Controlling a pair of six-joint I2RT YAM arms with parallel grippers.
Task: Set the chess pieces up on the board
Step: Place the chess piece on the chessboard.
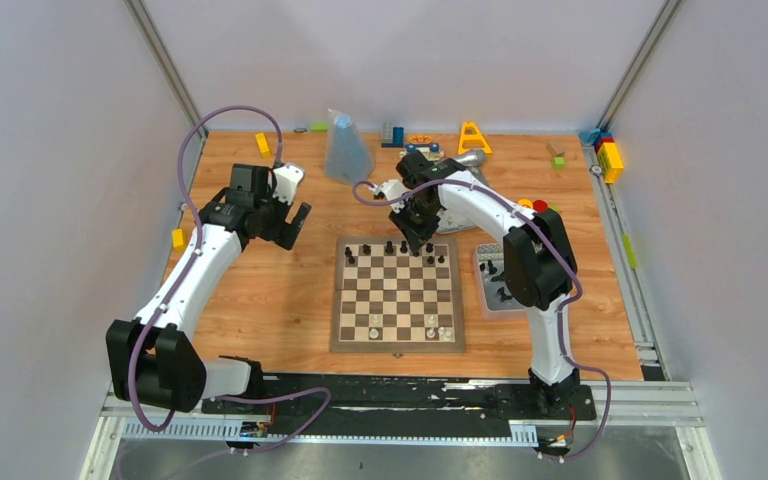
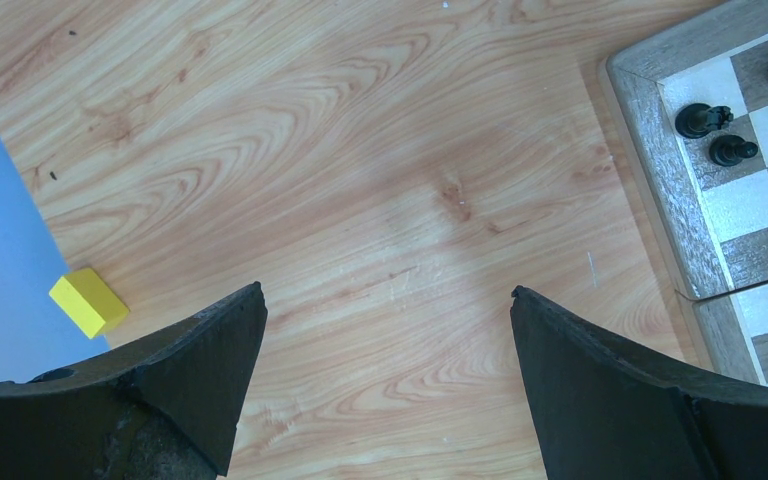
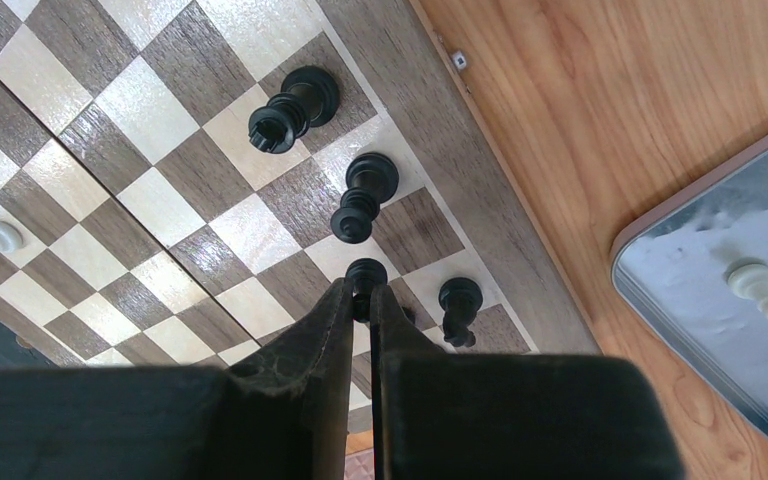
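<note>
The board [image 1: 397,347] lies in the middle of the table, with black chess pieces [image 1: 389,246] along its far rows and a few cream ones [image 1: 374,332] along the near rows. My right gripper [image 3: 362,290] is shut on a black piece [image 3: 365,270] over the far right squares, its base down near the board. Three more black pieces [image 3: 363,195] stand close by. My left gripper [image 2: 388,292] hangs wide open and empty over bare wood, left of the board's far left corner [image 2: 660,170], where black pieces [image 2: 702,120] stand.
A grey tray [image 1: 487,292] right of the board holds more black pieces, and a cream one [image 3: 757,288] lies in another tray behind the board. A yellow block [image 2: 88,301] lies near the left wall. Coloured toy blocks, a clear bag [image 1: 345,150] and a yellow frame [image 1: 473,137] line the far edge.
</note>
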